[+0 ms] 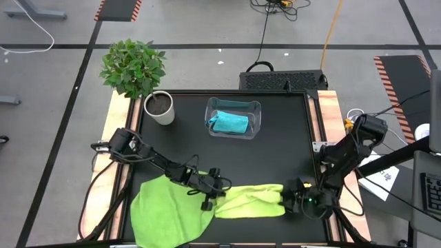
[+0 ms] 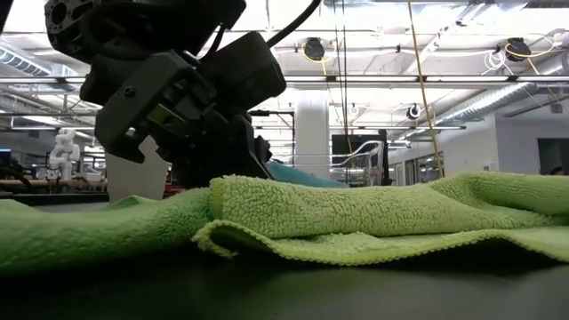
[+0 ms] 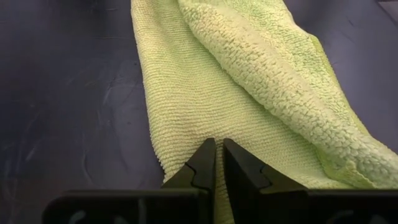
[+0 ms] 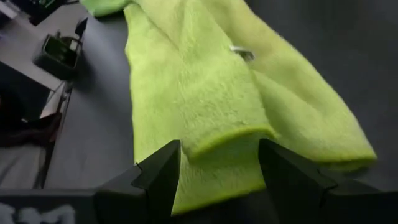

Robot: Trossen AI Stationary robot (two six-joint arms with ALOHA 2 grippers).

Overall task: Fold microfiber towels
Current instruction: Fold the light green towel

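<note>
A pale yellow-green towel (image 1: 251, 200) lies as a long, loosely folded strip along the table's near edge, one long flap (image 3: 280, 68) folded over the rest. Its left end lies beside a bright green towel (image 1: 169, 210) spread flat at the near left. My left gripper (image 1: 215, 193) is at that left end, shut on the pale towel (image 3: 205, 93). My right gripper (image 1: 288, 196) is open at the strip's right end, its fingers (image 4: 158, 174) on either side of the folded end (image 4: 230, 140). A turquoise towel (image 1: 231, 122) lies bunched in a clear bin (image 1: 256, 110) at the far middle. My left gripper pinches the pale towel at its left end (image 3: 214, 134) between its two fingertips. It comes in slanting down from the table's left, pointing along the strip. The towel lies slack on the table (image 3: 74, 93); how many layers it holds, I cannot tell.
A potted plant in a white pot (image 1: 159, 108) stands at the far left. The black tabletop (image 1: 289, 151) is bare between the bin and the towels. Wooden side rails (image 1: 329, 117) border the table, and the bright green towel reaches the near edge.
</note>
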